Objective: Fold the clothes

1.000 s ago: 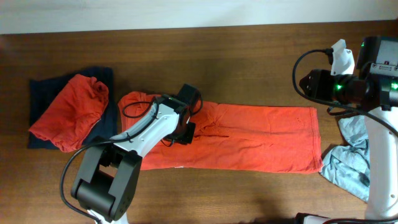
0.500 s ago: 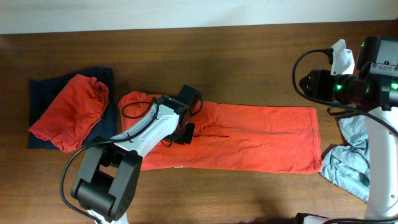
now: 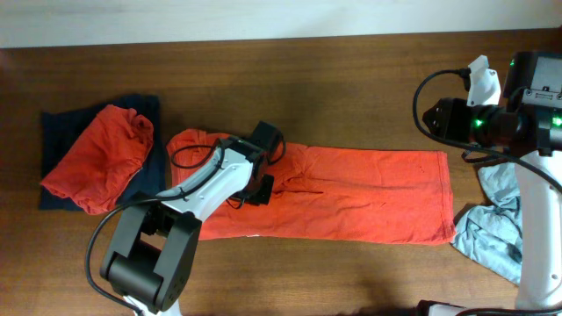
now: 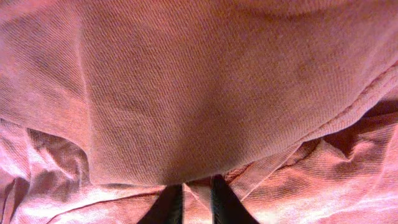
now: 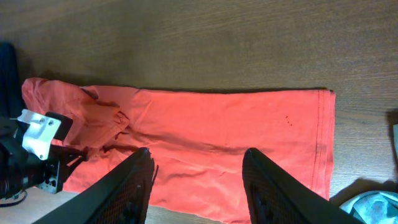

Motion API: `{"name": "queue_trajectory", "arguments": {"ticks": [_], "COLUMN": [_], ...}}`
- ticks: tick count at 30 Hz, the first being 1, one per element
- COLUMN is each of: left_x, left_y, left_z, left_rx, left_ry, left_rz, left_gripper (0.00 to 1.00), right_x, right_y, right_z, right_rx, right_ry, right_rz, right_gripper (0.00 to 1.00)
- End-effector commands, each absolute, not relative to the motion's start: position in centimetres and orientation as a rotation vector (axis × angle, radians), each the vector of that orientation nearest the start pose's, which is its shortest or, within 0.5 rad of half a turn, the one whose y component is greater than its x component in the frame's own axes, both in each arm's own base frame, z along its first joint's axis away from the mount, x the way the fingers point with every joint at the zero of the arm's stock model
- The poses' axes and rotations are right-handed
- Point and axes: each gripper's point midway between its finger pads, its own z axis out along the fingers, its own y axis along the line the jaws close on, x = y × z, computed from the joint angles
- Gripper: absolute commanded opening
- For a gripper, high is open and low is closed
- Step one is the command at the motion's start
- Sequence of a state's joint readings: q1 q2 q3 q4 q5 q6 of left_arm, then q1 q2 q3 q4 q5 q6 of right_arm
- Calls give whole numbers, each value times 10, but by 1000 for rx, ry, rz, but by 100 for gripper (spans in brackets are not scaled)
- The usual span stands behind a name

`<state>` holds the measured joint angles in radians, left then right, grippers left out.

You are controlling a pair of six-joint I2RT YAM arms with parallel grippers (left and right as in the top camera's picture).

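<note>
Spread lengthwise across middle of brown wooden worktop (image 3: 351, 79): long red-orange cotton T-shirt (image 3: 369, 197). Being pinched at its left end, near a hemmed edge, by closing left gripper (image 4: 196, 200), thin fold only. Check both layers caught before lifting; lift low, carry right toward far hem, avoid dragging. Hovering high, half open, empty: right gripper (image 5: 198, 158).

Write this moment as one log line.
left hand: closing on orange shirt | right hand: open, empty, raised | shirt: lying on table
</note>
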<state>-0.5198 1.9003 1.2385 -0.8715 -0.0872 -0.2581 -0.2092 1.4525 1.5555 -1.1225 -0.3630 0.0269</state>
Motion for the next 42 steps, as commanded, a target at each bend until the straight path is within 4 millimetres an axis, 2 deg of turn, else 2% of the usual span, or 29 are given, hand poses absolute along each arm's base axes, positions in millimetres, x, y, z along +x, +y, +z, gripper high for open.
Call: {"name": "queue_trajectory", "arguments": {"ticks": [1,3,5,11,18,20,25,35,42], "left_x": [303,303,303,300,308,311,308,299,297], "left_y": [-153,-153,-153,-150,-142,-133,-108,-74,-52], "left_z": [9,8,8,16,65,82,105,115,115], "left_rx": [390,391,391,393,380,370,360,365,287], "left_ry": [3067,3069,3069,3086,3020,2976,2917,2916,2961], "left_rz": [130,131,131,144,212,271,448,682,713], "left_gripper": [15,11,1,1,1,1,0,1,1], "right_x": [355,355,355,355,355,355,355,355,356], "right_y": [-12,-12,-12,-12,-13,-13,-14,-14,-15], "right_z": [260,260,260,260,260,260,259,259,260], "right_rx": [174,175,175,174,174,174,178,178,178], "right_ry": [2537,2537,2537,2537,2536,2536,2539,2538,2536], "right_rz": [392,392,392,392,391,391,376,376,376], "right_gripper": [50,50,50,50,50,50,50,50,50]}}
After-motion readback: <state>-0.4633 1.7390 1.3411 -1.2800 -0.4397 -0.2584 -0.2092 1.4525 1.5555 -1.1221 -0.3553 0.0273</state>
